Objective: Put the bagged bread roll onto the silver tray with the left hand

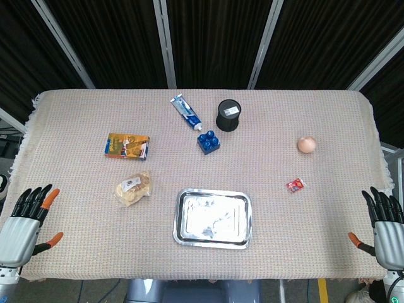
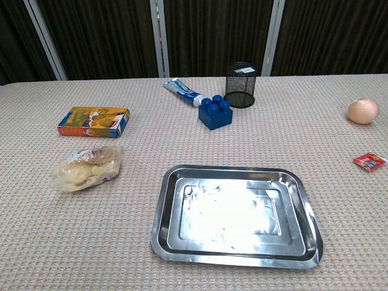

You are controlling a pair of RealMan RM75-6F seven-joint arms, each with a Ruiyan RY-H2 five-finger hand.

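Now, left hand (image 1: 24,221) spread, empty, well left of roll (image 1: 133,188); could crush bag, or clip tray (image 1: 180,208) rim.

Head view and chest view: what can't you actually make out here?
- Hands: left hand and right hand are cut by the head view's edges and missing from the chest view.
- Box, tube: print too small in both.
- Red packet: too small to identify.
- Mesh cup: inside dark.

dark curtains (image 1: 214,38), beige-clothed table (image 1: 284,126)
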